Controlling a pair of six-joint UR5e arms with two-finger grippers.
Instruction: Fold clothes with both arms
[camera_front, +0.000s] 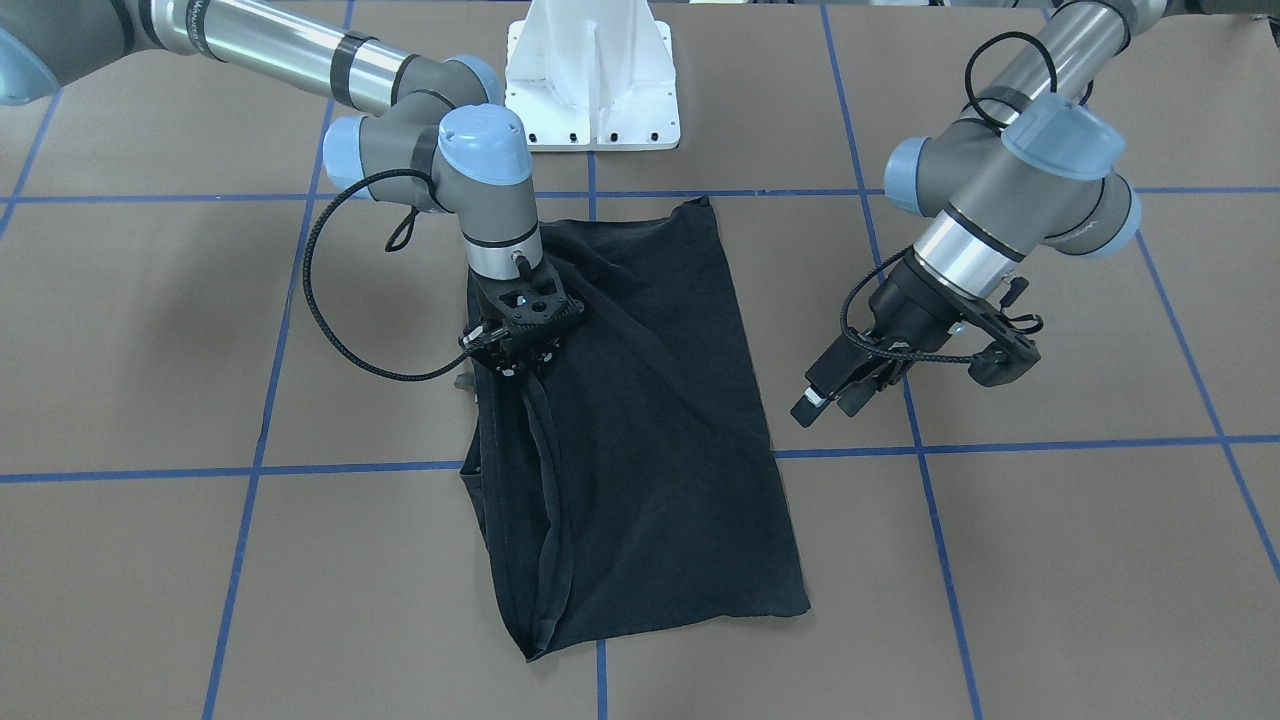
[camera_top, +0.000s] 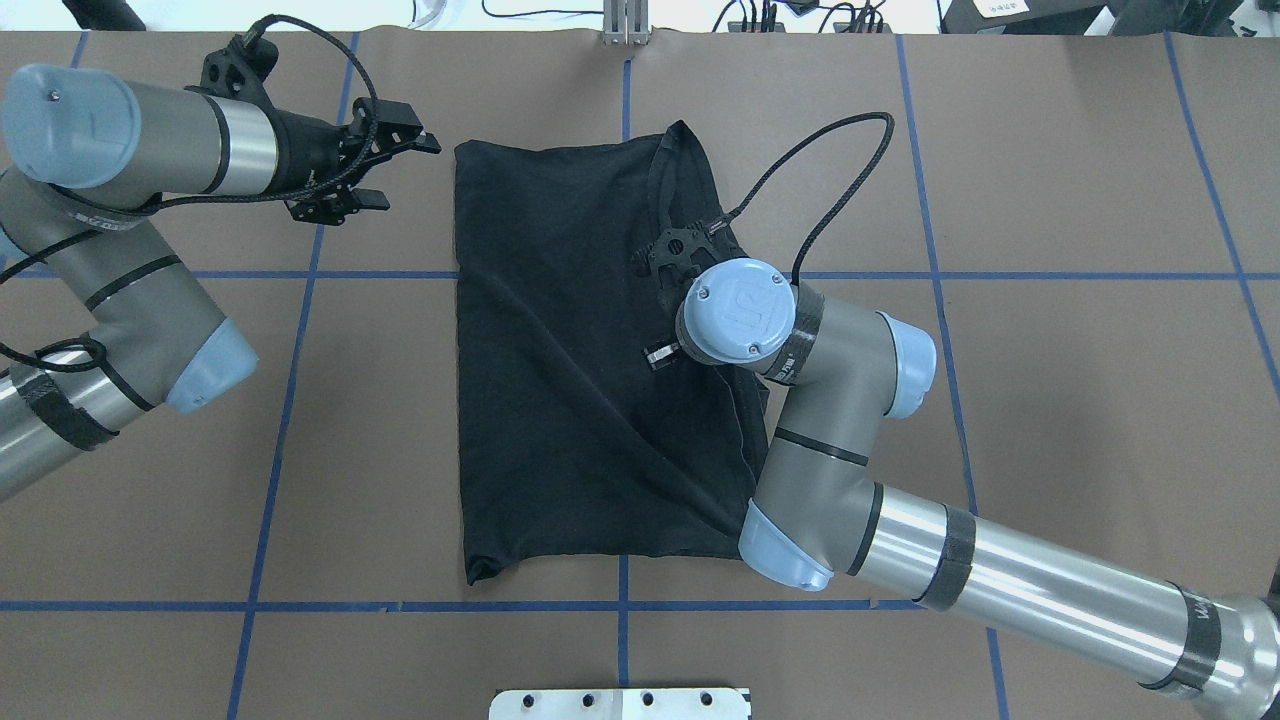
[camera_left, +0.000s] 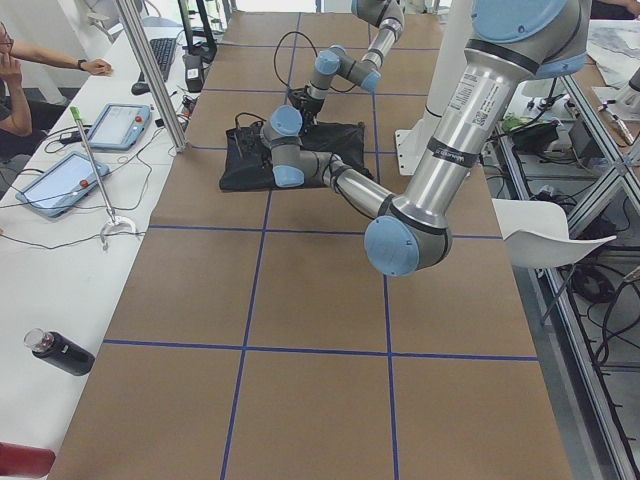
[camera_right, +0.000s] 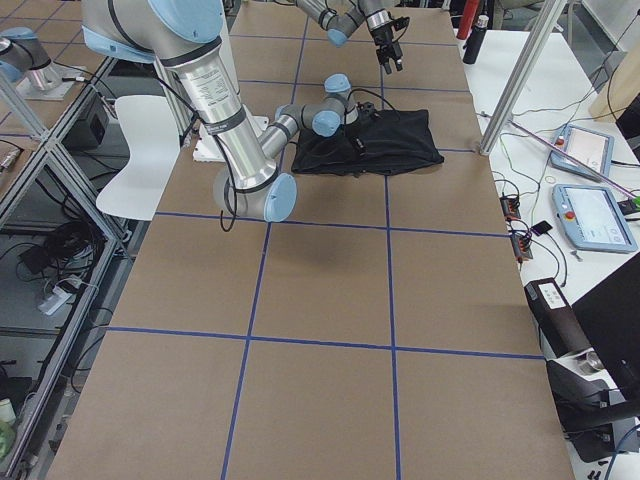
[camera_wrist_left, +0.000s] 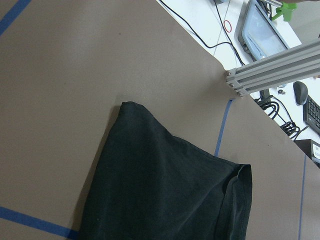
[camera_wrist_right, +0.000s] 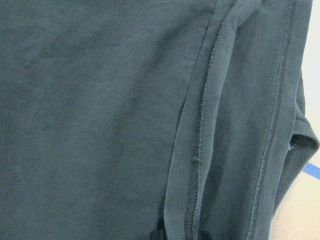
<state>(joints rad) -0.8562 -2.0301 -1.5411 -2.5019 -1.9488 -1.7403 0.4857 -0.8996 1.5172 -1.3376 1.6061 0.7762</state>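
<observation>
The black T-shirt (camera_front: 650, 420) lies folded into a long rectangle on the brown table (camera_front: 1050, 560); its logo is hidden. My right gripper (camera_front: 515, 362) points down at the shirt's doubled, hemmed edge and is still part open around a ridge of fabric that rises to it. In the overhead view (camera_top: 672, 300) the wrist mostly covers it. The right wrist view shows mostly close fabric and hems (camera_wrist_right: 200, 140). My left gripper (camera_top: 395, 170) is open and empty, hovering just off the shirt's far corner (camera_top: 465, 150); it also shows in the front view (camera_front: 828, 403). The left wrist view shows that corner (camera_wrist_left: 165, 190).
The white pedestal base (camera_front: 592, 75) stands at the robot's side of the table. Blue tape lines (camera_top: 290, 400) grid the surface. An aluminium post (camera_wrist_left: 270, 75) stands past the far edge. A side bench holds tablets (camera_left: 118, 125) and a bottle (camera_left: 60, 352).
</observation>
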